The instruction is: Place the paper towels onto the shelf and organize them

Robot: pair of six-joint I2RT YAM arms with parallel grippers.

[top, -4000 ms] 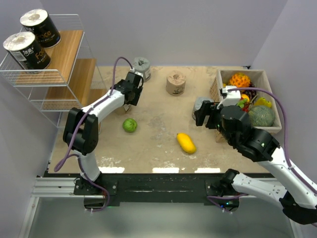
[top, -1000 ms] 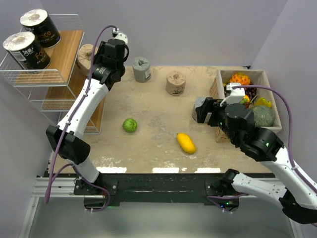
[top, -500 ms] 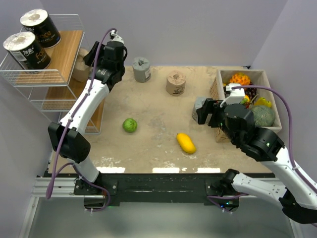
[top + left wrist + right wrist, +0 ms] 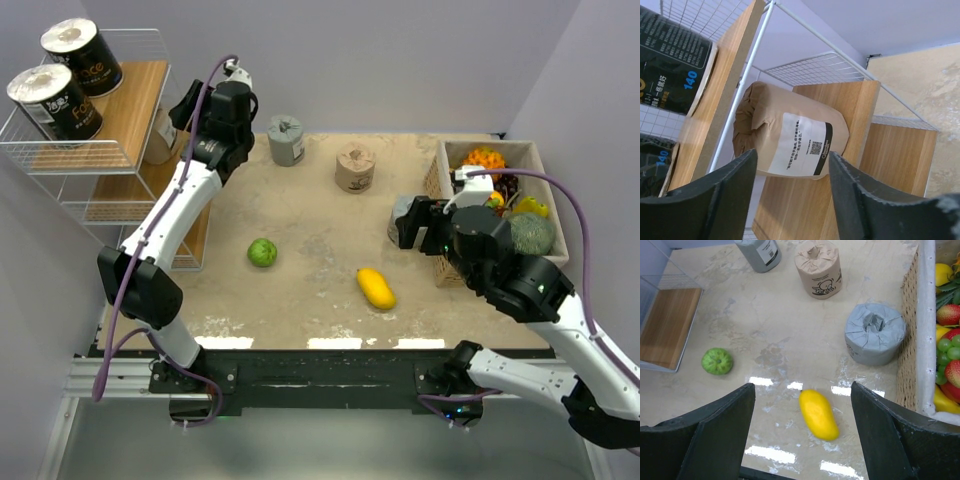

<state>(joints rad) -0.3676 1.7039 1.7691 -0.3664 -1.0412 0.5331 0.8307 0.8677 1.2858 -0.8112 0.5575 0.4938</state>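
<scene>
- Shelf (image 4: 135,95) top tier: two black rolls (image 4: 80,58).
- Tier below: tan roll (image 4: 790,137), left claw (image 4: 790,157) released, jaws clear either side.
- Right of shelf, not yet shelved: grey roll (image 4: 286,139), second tan roll (image 4: 354,167), far grey roll (image 4: 875,333); right claw (image 4: 801,386) open, empty.

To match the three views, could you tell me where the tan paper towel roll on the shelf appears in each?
Top external: upper left, tan roll on the shelf.
Left wrist: tan roll at the centre of the picture.
Right wrist: not in it.
Shared landmark: the shelf, seen in all three.
</scene>
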